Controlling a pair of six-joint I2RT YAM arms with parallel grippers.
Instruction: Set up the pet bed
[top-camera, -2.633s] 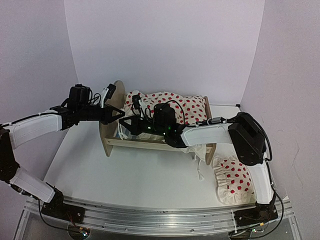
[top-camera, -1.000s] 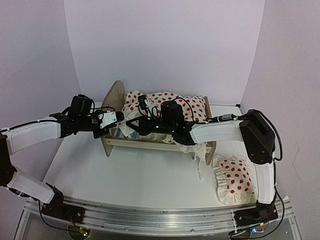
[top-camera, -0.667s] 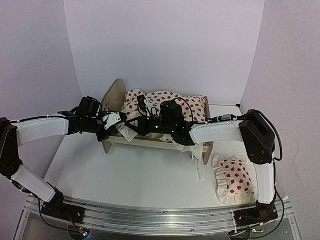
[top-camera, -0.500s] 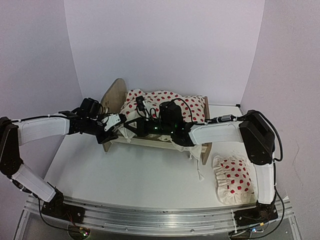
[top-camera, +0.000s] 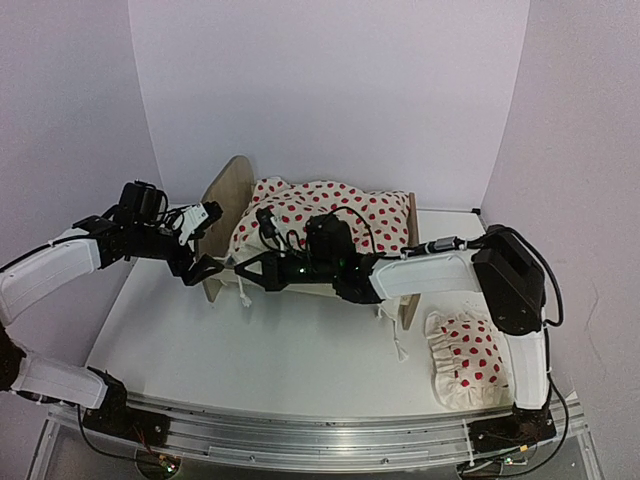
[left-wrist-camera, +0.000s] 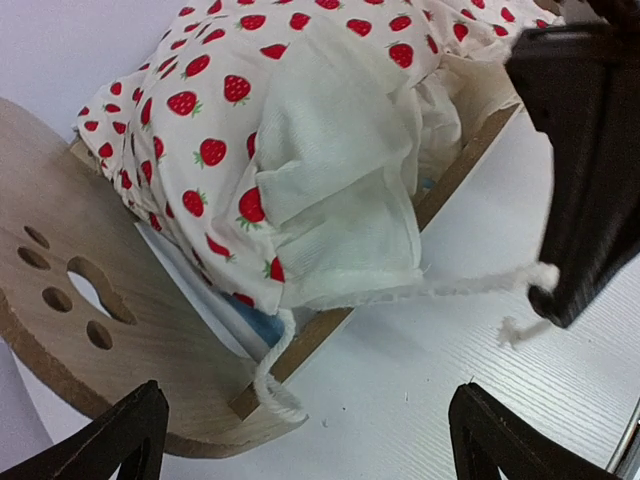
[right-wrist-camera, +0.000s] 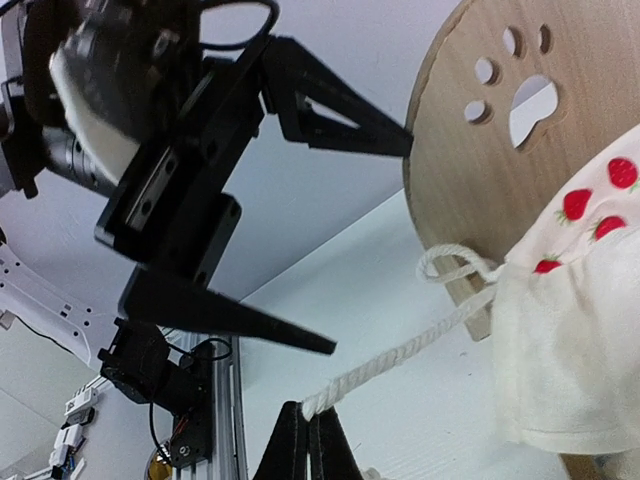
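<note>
Pet bed (top-camera: 228, 190) mid-desk (top-camera: 280, 350), headboard left. Blanket (top-camera: 340, 215) heaped on bed, cord (top-camera: 243, 290) trailing off front-left corner. Pillow (top-camera: 465, 360) on desk, front right of bed. Left pincer (top-camera: 210, 243) left of headboard; right pincer (top-camera: 238, 270) nipping cord.

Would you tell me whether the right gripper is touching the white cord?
Touching: the right wrist view shows the right gripper shut on the white cord.

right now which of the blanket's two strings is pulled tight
The string stretched straight from the blanket corner into the shut right gripper. The other string hangs slack beside the headboard.
</note>
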